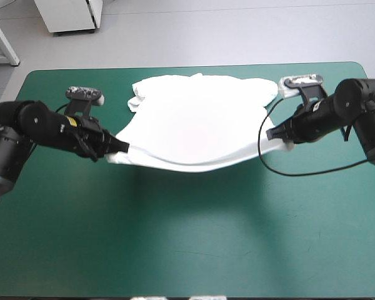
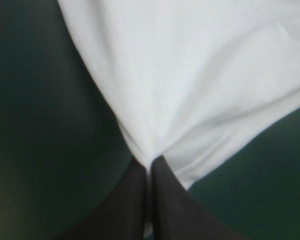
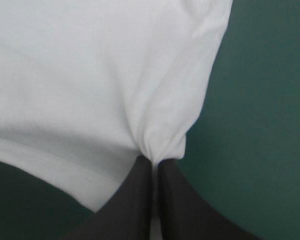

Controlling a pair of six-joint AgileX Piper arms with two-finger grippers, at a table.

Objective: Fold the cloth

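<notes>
- The left pincer (image 1: 117, 149) is all but closed. Its black fingers (image 2: 132, 200) meet in a point and pinch one near corner of the T-shirt (image 1: 194, 122) between the tips.
- The left arm reaches in from the left edge of the surface (image 1: 187, 237), high over the teal-green cover.
- The T-shirt is white and spread over the far half of the surface, midway between the left and right edges.
- Its far part, with the sleeves, lies flat on the cover near the far edge.
- Its near hem is raised off the cover and sags in a shallow curve between the two pincers. A shadow lies on the cover beneath it.
- Folds in the fabric run out from each grip point.
- The right pincer (image 1: 277, 133) is all but closed, its tips clamped on the other near corner, where the cloth bunches.
- The right arm reaches in from the right edge.
</notes>
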